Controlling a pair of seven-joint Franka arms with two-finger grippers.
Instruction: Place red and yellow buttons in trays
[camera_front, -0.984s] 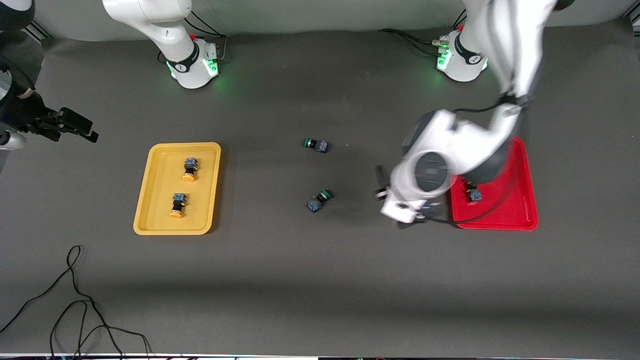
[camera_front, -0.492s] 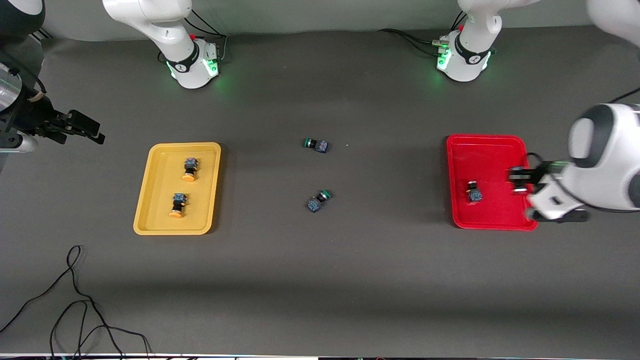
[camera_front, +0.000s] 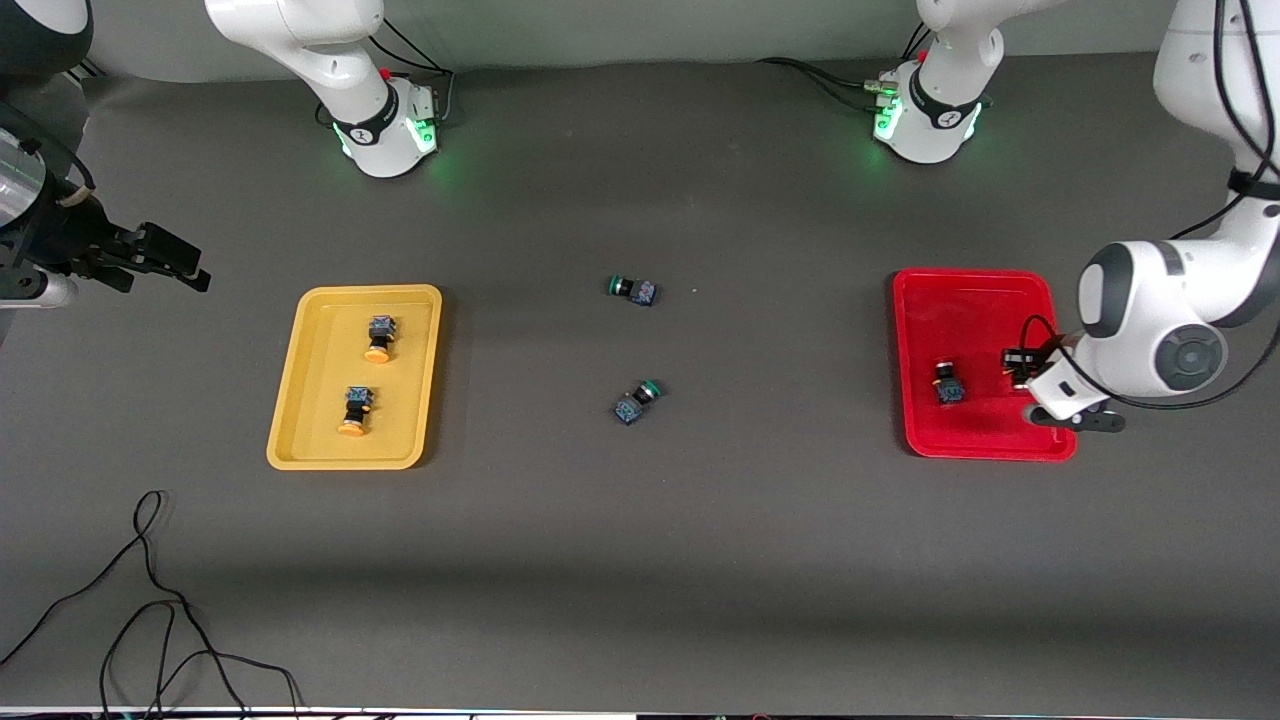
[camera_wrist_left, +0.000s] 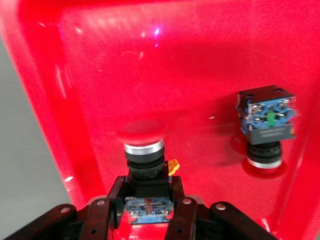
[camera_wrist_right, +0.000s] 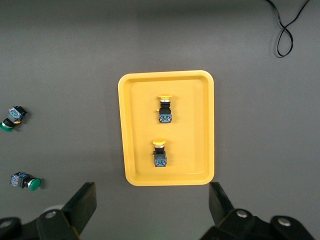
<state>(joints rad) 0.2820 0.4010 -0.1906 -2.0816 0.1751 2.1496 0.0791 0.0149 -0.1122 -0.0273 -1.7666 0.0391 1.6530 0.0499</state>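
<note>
L gripper (camera_wrist_left: 147, 220) clamps red-cap button (camera_wrist_left: 144, 150) over red tray (camera_front: 975, 440) — seen only in wrist view, R gripper (camera_wrist_right: 152, 202) spread, waiting

Two green buttons (camera_front: 632, 290) (camera_front: 637, 399) lie mid-table (camera_front: 640, 560); a black cable (camera_front: 150, 610) lies nearer the camera.

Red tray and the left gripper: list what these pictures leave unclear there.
- Front view: the red button in the left gripper is mostly hidden by the fingers and wrist; its cap colour shows only in the left wrist view.
- Neither view settles whether that held button touches the red tray or hangs just above it.
- Left wrist view: the gripper's finger bases are cut off by the picture's edge.
- The loose red button is too small in the front view to show its cap.
</note>
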